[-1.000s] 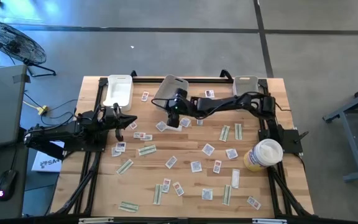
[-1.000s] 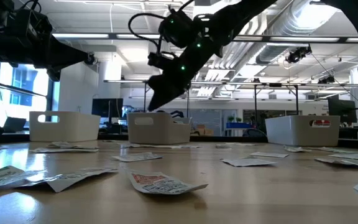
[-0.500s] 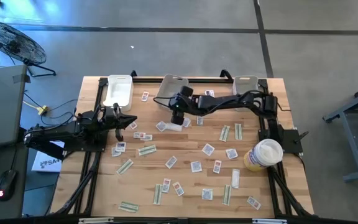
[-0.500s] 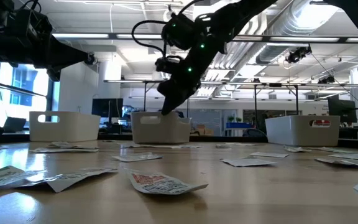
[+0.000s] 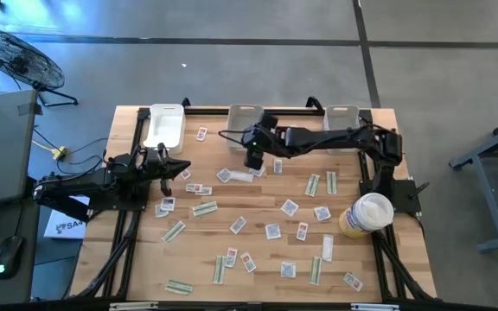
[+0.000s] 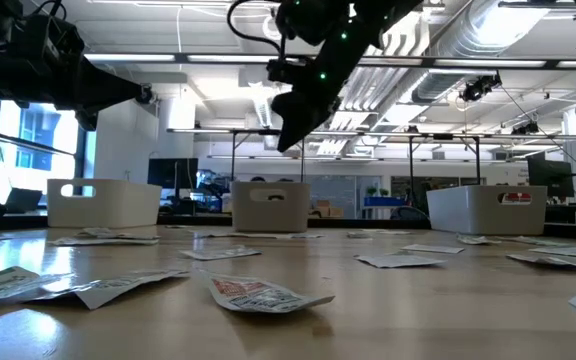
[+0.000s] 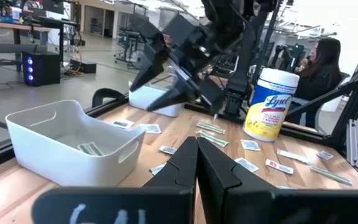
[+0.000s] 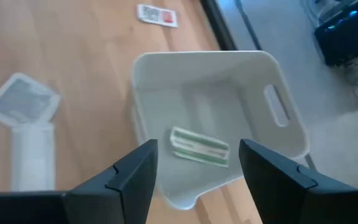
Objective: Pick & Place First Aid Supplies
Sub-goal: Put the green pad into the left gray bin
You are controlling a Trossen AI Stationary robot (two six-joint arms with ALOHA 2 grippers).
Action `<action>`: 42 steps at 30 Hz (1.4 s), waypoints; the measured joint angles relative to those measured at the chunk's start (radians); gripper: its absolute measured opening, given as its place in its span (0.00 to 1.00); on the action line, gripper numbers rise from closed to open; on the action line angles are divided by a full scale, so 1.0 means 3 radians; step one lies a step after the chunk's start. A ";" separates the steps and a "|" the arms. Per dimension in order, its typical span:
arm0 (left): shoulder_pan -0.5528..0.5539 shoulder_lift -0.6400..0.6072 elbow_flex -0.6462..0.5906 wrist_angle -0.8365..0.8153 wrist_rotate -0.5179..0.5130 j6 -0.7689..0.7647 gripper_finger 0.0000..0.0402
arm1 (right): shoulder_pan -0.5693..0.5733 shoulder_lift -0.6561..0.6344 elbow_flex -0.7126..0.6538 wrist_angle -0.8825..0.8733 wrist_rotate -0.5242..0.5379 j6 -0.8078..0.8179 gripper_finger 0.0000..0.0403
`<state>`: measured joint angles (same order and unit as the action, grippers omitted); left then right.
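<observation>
Many small paper packets [image 5: 290, 207] lie flat over the table, white squarish ones and pale green strips [image 5: 204, 208]. One green strip [image 8: 199, 148] lies on the floor of the white middle bin [image 8: 197, 57] at the far edge [image 5: 242, 112]. My right gripper [image 5: 253, 159] hangs open and empty above that bin's near side, well over the table [image 6: 290, 140], with its fingers on either side of the strip in the right wrist view [image 8: 197, 147]. My left gripper [image 5: 180, 168] waits shut at the table's left [image 7: 196, 146].
A left bin [image 5: 164, 125] and a right bin [image 5: 342, 115] stand along the far edge. A white-and-yellow tub [image 5: 370, 213] stands at the right. Two white packets [image 5: 236, 176] lie just near of the middle bin. A person [image 7: 319, 62] sits beyond the table.
My right gripper has risen from the middle bin's rim and moved a little toward the table's right. The middle bin has turned from a skewed stand to square with the far edge, its left end shifting right.
</observation>
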<state>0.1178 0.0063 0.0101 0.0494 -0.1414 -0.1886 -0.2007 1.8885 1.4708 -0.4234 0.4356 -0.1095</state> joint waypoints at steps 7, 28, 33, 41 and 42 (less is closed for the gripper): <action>0.0000 0.0000 -0.0001 0.0000 -0.0001 0.0000 0.00 | 0.0180 -0.0061 0.0000 -0.0340 -0.0099 0.0122 0.55; 0.0000 0.0001 0.0000 0.0000 -0.0003 0.0000 0.00 | 0.1329 -0.0423 -0.0736 -0.2313 -0.1228 0.2555 0.55; 0.0000 0.0001 -0.0001 0.0000 -0.0004 0.0000 0.00 | 0.1170 -0.0422 -0.1132 -0.2353 -0.1251 0.2604 0.52; 0.0001 0.0001 -0.0001 0.0000 -0.0004 0.0000 0.00 | 0.0572 -0.0422 -0.1206 -0.2432 -0.0668 0.1881 0.44; 0.0000 0.0001 -0.0001 0.0000 -0.0004 0.0000 0.00 | 0.0504 -0.0422 -0.1205 -0.2414 -0.0615 0.1579 0.44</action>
<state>0.1177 0.0066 0.0098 0.0494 -0.1425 -0.1886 -0.0496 1.7618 1.1091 -1.1478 0.2511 0.3643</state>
